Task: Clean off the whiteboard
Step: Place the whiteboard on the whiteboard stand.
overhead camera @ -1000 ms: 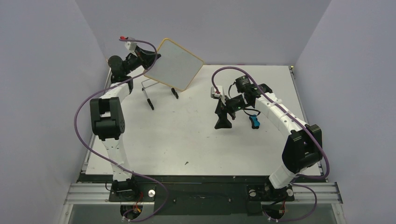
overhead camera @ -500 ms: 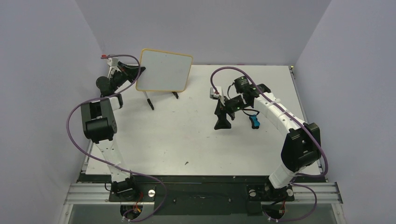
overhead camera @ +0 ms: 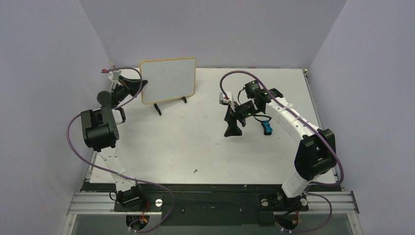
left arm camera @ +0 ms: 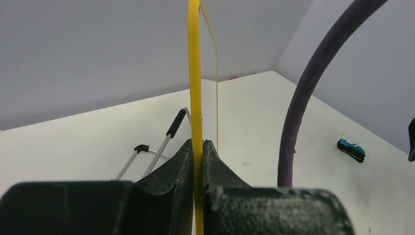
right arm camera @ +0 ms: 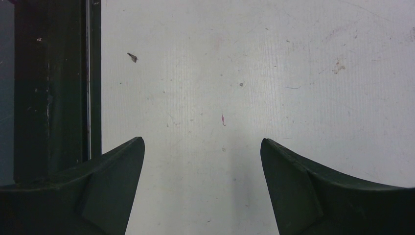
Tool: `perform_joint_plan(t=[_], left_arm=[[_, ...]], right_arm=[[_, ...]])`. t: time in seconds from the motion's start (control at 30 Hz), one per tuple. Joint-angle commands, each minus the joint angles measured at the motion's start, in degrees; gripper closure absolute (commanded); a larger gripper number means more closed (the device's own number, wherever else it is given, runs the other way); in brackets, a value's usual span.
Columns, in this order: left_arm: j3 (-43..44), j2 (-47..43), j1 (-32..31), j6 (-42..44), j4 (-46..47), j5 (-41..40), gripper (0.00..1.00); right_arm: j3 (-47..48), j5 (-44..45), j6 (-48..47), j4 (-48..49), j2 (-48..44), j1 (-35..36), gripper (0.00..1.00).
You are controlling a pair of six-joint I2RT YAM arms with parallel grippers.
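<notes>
Whiteboard (overhead camera: 168, 80): upright over the far-left part of the table (overhead camera: 195, 147), long side level, face turned toward the overhead camera. Surface plain white in that view.
Frame (left arm camera: 194, 73): thin and tan-yellow, running round rounded corners. Seen edge-on from the left wrist as one yellow strip rising straight up from between the fingers.
Left gripper (left arm camera: 198, 144): clamped tight on the board's left edge, about halfway up.
Fingers (left arm camera: 182, 164): both pressed flat against the yellow frame, with no gap showing.
Easel stand (overhead camera: 157, 107): silver-grey wire, directly below the board's lower edge, with two black-tipped feet on the table. Cannot tell whether the board's weight rests on it.
Right gripper (right arm camera: 202, 140): pointed down near the middle of the table, well apart from the board. Jaws spread wide, holding nothing, with only scuffed white tabletop under them.
Eraser (overhead camera: 266, 128): small and blue, lying flat on the table just to the right of the right gripper, beneath that arm's forearm. Touched by neither gripper.
Cable (left arm camera: 298, 98): purple, curving up the right side of the left wrist view, close to the camera.
</notes>
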Motion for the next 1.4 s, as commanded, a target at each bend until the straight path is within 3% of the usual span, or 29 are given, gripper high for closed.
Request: perform_joint_plan(t=[0.0,0.6,1.07,1.27,1.37], left_arm=[[-4.4,-0.2,2.08,6.87,2.73,2.2,1.0],[-6.09,2.75,4.31,7.54,6.19,-2.36,1.0],[-5.37,4.23,4.34,6.67,7.29,-3.88,0.89],[-3.68,5.71,4.26,5.8,8.66,-4.77,1.0],[-2.67,5.09,4.28,6.51,7.94,-4.3,1.0]], right_arm=[[-0.15,-0.87,-0.21,1.48,0.46,0.27,0.16],[-0.12,-1.71,0.18,1.41,0.43,0.11,0.16],[-0.06,-2.63,0.6,1.31,0.31,-0.05,0.16],[-0.08,-3.4,0.95,1.28,0.0,-0.3,0.16],[-0.06,-3.44,0.98,1.23,0.09,-0.35,0.16]])
